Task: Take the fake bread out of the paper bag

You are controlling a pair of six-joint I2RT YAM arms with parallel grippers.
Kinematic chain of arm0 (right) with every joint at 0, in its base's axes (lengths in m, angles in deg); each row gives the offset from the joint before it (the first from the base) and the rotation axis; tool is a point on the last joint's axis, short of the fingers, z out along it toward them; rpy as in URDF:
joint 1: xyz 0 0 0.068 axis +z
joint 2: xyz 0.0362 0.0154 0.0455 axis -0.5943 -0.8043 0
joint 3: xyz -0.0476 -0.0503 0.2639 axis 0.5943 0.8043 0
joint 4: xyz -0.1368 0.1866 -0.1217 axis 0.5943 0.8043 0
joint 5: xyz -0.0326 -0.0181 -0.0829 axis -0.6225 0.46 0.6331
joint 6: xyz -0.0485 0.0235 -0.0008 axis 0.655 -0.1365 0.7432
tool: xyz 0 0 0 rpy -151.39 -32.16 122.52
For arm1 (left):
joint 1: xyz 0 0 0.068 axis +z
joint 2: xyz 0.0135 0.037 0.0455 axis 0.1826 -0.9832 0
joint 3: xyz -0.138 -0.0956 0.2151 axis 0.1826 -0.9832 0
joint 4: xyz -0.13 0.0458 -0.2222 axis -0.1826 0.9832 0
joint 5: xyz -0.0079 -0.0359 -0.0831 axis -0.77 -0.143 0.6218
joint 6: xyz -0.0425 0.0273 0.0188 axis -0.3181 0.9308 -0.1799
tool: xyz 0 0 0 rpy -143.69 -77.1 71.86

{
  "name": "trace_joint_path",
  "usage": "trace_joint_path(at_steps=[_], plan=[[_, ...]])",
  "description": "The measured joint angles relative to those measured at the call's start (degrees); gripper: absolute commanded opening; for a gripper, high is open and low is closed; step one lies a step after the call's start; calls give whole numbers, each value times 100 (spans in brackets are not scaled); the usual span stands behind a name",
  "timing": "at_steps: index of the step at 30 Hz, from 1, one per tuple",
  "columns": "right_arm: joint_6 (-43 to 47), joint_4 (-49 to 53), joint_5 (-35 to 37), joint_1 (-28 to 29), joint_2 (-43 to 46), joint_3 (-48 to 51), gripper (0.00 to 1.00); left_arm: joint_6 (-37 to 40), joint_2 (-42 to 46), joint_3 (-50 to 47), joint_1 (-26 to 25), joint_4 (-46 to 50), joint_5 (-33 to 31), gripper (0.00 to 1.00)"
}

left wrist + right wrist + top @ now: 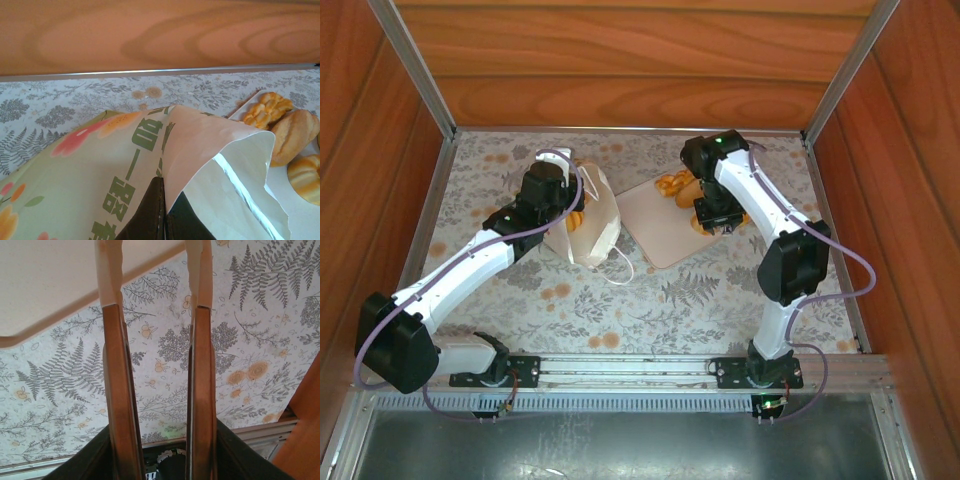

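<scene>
Bread (294, 134) lies on the tray (655, 228) beside the bag (592, 225), its rim pinched by the left fingers (147, 215), the right fingers (117, 390) parted and empty (between fetches, I'd say), due next inside it.

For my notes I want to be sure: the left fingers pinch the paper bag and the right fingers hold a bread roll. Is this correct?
Not quite. The left fingers do pinch the paper bag, but the right fingers hold nothing: the right wrist view shows them apart, the tablecloth visible between them.
</scene>
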Motion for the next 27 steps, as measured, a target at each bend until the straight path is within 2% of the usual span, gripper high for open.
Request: trace_joint_path(at_steps=[7,15,20,27], plan=[[2,-4,-214,4,114,-144,36,0,-26,11,0,-20,0,0],[-7,-743,-1587,7,896,817,32,2,-26,11,0,-22,0,0],[-98,-1355,-1998,7,664,1255,32,2,-26,11,0,-22,0,0],[-181,-1832,-2033,-17,321,1368,31,2,-26,11,0,-22,-2,0]])
